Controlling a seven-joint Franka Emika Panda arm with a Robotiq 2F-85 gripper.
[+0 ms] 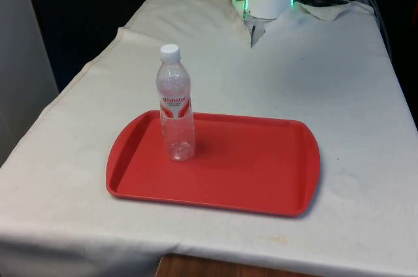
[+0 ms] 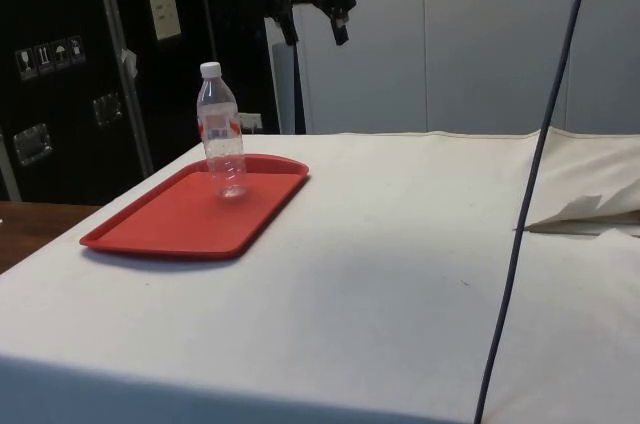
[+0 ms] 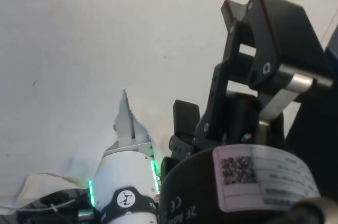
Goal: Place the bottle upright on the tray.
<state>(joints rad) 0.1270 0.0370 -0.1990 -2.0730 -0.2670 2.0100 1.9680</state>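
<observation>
Clear thin-walled plastic bottle [image 1: 176, 106] with a white screw cap and a red-and-white label stands upright on the red rectangular plastic tray [image 1: 261, 172], toward the front view's left end of it, base flat on the tray floor. It looks empty or nearly so, so I judge it light, easy to tip, and soft enough to dent if squeezed hard. The smooth wall may be slippery; the labelled band around the middle, or the stiffer shoulder just below the cap, seems the safest place to take hold, from the side and with a gentle squeeze.

As things lie, the task's goal looks met: bottle upright, on the tray, nothing touching it.

In the side view the black two-finger pincer [image 2: 313, 16] hangs high above the white-clothed tabletop [image 2: 420, 244], well apart from the bottle and beyond the tray's far edge. Its fingers stand spread with a clear gap between them, holding nothing and touching nothing.
</observation>
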